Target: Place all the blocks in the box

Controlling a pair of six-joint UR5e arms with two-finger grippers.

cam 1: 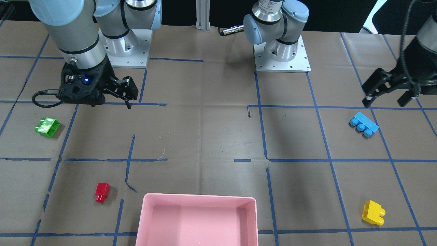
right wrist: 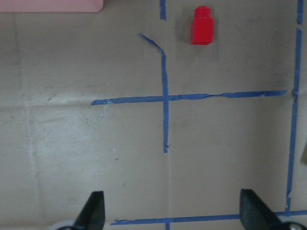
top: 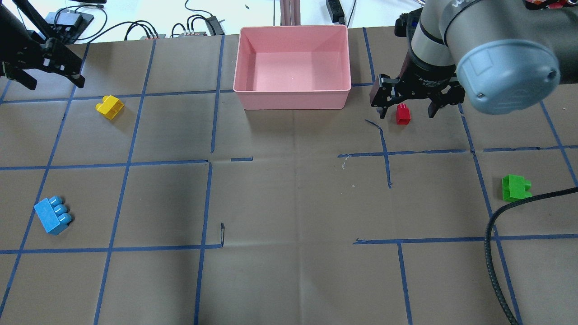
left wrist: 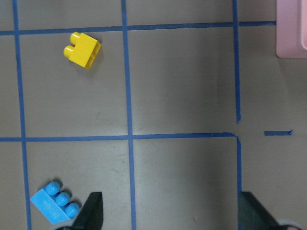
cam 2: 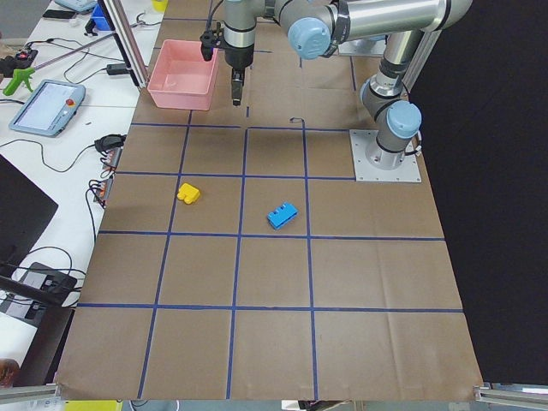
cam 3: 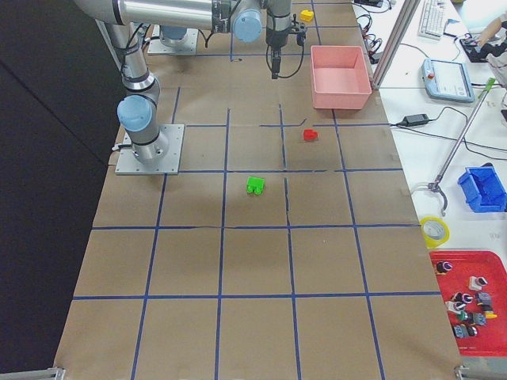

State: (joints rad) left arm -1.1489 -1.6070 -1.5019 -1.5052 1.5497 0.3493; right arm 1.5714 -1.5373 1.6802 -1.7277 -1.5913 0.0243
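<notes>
All four blocks lie on the table outside the empty pink box, which also shows in the overhead view. The green block and red block are on my right arm's side. The blue block and yellow block are on my left arm's side. My right gripper hangs open and empty, well above the table. In its wrist view the red block is ahead of the fingers. My left gripper is open and empty, raised above the table beyond the blue block and yellow block.
Brown paper with a blue tape grid covers the table. Both arm bases stand at the robot's edge. A black cable hangs over the near right of the overhead view. Cables and devices lie beyond the far edge.
</notes>
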